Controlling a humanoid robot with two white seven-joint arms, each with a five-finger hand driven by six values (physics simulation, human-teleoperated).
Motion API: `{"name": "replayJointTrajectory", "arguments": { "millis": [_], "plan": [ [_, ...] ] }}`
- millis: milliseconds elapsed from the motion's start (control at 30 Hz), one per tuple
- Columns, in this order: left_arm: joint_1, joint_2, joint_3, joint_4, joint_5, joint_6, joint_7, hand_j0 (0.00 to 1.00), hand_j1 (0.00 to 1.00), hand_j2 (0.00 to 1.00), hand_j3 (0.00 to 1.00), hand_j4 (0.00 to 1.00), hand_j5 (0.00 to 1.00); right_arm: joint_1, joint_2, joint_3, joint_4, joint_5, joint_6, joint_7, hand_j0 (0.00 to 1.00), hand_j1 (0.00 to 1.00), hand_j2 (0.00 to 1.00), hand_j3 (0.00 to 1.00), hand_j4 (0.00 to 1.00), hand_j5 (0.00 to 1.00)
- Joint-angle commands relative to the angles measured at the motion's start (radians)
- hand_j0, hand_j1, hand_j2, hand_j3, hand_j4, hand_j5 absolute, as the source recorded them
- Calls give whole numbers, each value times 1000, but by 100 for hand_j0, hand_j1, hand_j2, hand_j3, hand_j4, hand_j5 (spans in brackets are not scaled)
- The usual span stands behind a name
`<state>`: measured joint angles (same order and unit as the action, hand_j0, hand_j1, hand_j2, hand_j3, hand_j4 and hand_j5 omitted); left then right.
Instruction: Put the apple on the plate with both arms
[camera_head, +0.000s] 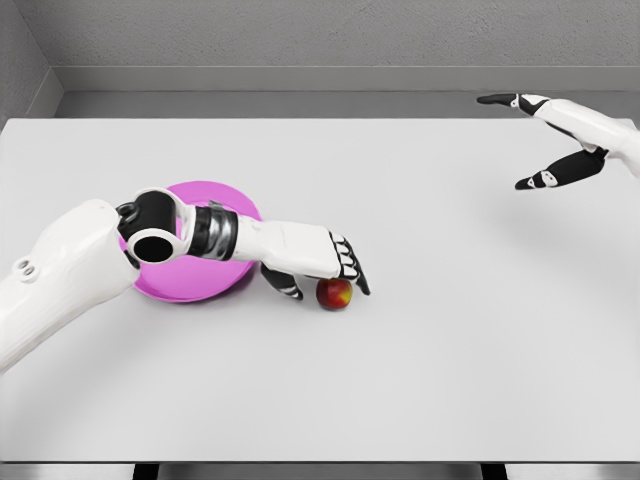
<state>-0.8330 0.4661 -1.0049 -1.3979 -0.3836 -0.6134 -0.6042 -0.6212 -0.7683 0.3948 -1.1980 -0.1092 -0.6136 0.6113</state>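
Observation:
A red-and-yellow apple (334, 294) lies on the white table, just right of the pink plate (190, 288). My left arm reaches across the plate, hiding much of it. My left hand (326, 281) hovers over the apple. Its fingers (350, 268) drape over the fruit's top and far side, and its thumb (283, 283) hangs down to the left, apart from the fruit. The hand is not closed around the apple, which still rests on the table. My right hand (512, 142) is raised at the far right near the table's back edge, fingers spread, holding nothing.
The white table (440, 360) ends at a grey wall behind and at a front edge near the picture's bottom. No other objects show on it.

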Motion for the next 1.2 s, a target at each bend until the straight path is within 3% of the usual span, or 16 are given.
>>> {"name": "replayJointTrajectory", "arguments": {
  "millis": [0,400,800,900,1000,1167],
  "plan": [
    [-2,-3,2,2,-6,2,-7,84,84,84,84,84,84,0,-2,-1,-2,-9,3,0,100,100,100,100,100,100],
    [0,-18,-1,16,-15,2,-7,84,84,84,84,84,84,-9,0,3,-2,-9,3,0,100,100,100,100,100,100],
    [0,-30,-18,16,-29,2,-7,76,76,76,76,76,76,-9,0,3,-2,-7,3,0,100,100,100,100,100,100],
    [0,-30,-18,16,-29,2,-7,69,69,69,69,69,69,-11,1,1,-2,-7,3,0,100,100,100,100,100,100],
    [0,-30,-18,16,-29,2,-7,53,53,53,53,53,53,-12,1,1,-2,-9,3,0,100,100,100,100,100,100],
    [2,-30,-18,14,-29,2,-7,47,47,47,47,47,47,-17,4,1,-2,-9,3,0,100,100,100,100,100,100]
  ]
}}
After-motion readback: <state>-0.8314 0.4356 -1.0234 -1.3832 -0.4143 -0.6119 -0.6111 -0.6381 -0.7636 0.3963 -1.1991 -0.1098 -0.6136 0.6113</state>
